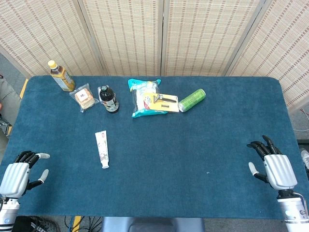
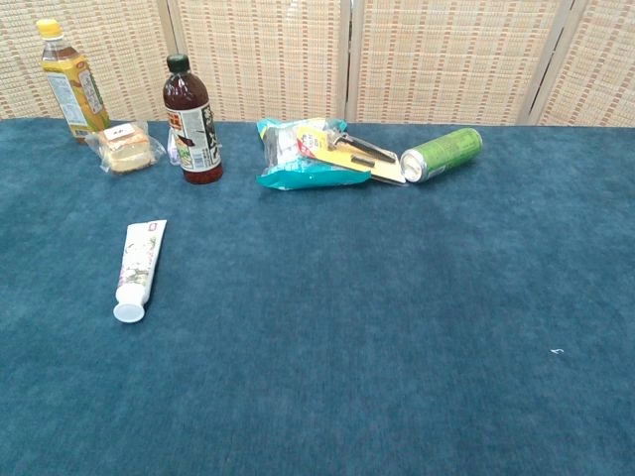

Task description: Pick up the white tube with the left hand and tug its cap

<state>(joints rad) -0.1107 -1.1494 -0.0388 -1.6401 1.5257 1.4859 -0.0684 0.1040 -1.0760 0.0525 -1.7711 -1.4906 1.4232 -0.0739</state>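
The white tube (image 1: pixel 102 148) lies flat on the blue table (image 1: pixel 193 145), left of centre, with its round cap (image 1: pixel 105 166) pointing toward the front edge. The chest view shows the same tube (image 2: pixel 139 266) and its cap (image 2: pixel 128 311) facing the camera. My left hand (image 1: pixel 20 175) hovers over the front left corner, well left of the tube, fingers apart and holding nothing. At the front right my right hand (image 1: pixel 271 163) is also empty with its fingers spread. Neither hand appears in the chest view.
Along the back stand a yellow-capped bottle (image 1: pixel 61 76), a wrapped snack (image 1: pixel 84 98), a dark bottle (image 1: pixel 109 99), a teal packet with a razor pack (image 1: pixel 147 99) and a green can (image 1: pixel 191 100) on its side. A woven screen stands behind the table.
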